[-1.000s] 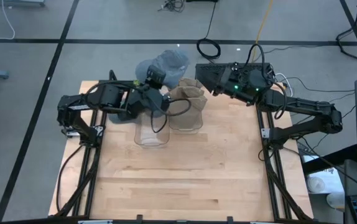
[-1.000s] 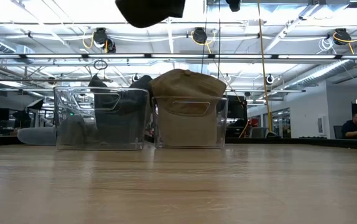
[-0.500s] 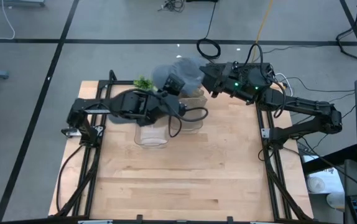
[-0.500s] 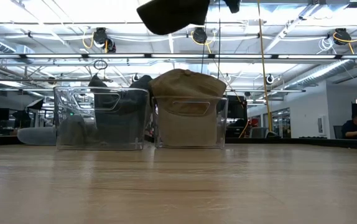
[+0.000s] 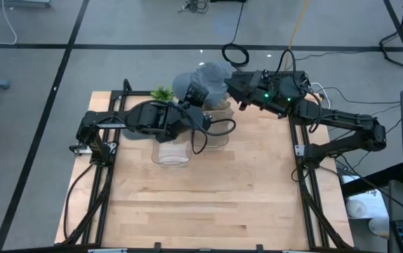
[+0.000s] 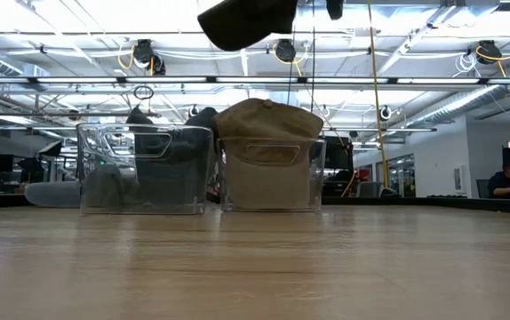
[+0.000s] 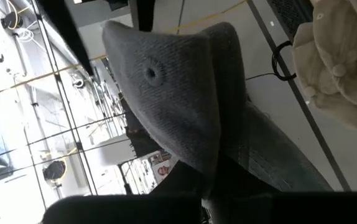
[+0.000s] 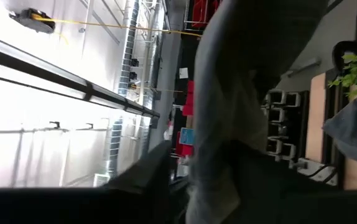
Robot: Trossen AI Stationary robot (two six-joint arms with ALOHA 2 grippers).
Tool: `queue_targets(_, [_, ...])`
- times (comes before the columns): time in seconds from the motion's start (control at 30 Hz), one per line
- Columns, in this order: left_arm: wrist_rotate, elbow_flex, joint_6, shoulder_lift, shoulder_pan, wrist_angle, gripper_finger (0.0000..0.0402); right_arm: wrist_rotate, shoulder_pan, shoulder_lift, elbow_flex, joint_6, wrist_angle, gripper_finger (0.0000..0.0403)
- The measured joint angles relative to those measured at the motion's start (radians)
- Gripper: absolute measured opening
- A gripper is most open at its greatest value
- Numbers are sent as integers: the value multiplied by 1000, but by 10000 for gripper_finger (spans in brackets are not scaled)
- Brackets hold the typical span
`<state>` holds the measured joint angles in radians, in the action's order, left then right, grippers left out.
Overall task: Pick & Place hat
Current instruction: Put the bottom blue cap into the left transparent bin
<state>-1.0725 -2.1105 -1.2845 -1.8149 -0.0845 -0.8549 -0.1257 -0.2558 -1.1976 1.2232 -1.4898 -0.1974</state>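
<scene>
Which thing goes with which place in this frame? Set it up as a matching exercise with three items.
Things:
1. grey hat
2. tan hat
3. green plant

Places:
A. sitting in a clear bin
B. by the far edge of the table
C. held in the air by the left tool

Pairs: 1-C, 2-A, 3-B
</scene>
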Motion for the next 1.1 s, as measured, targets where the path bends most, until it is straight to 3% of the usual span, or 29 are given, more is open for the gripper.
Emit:
queue_targets(0.2, [40,0,7,0,0,-5,3,0,0,0,0,117,33,17])
queue_targets(0.4, [52,0,75,0,0,-8,28,18,0,0,0,185,14,5])
queue_targets(0.6, [61,0,246,11,-10,-43,60,85,-16,42,-1,292,-11,2])
queue_targets(0.73, [126,-1,419,26,-15,-112,87,107,-45,78,-1,372,-2,1])
queue_targets(0.97, [322,-1,767,30,-9,-379,130,340,-108,129,-1,398,61,1])
queue_targets(1.1, [543,-1,903,30,19,-490,142,581,-128,129,-1,359,115,0])
